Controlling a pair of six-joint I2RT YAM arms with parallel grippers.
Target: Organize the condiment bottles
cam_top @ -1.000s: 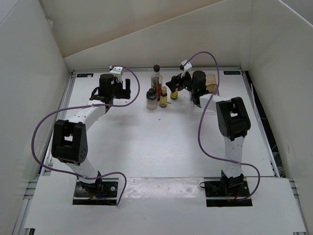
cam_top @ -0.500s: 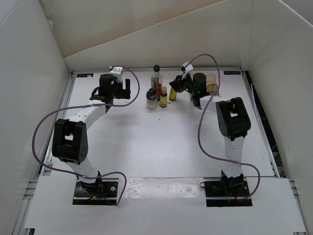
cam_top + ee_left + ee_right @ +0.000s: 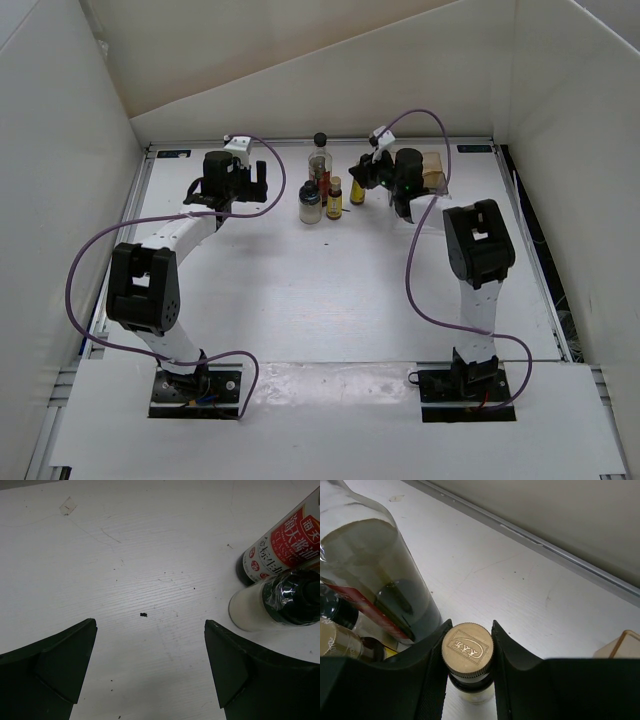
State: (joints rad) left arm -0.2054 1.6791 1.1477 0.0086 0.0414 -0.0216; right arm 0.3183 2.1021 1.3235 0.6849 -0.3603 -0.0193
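Near the back wall stand the condiment bottles: a tall clear one with a round black cap, a squat black-capped jar, and a small yellow-amber one. A red-labelled bottle rises behind the jar. A second small yellow-amber bottle with a gold cap stands just right of the group. My right gripper is shut on its cap and neck. To the group's left, my left gripper hangs open over bare table and holds nothing.
A clear rack with a brown base stands right of my right gripper; its corner shows in the right wrist view. The back wall's metal edge runs close behind the bottles. White walls enclose the table on three sides.
My right gripper's fingers, open around the small yellow-amber bottle a second ago, have closed on it. The left arm and the other bottles have not moved.
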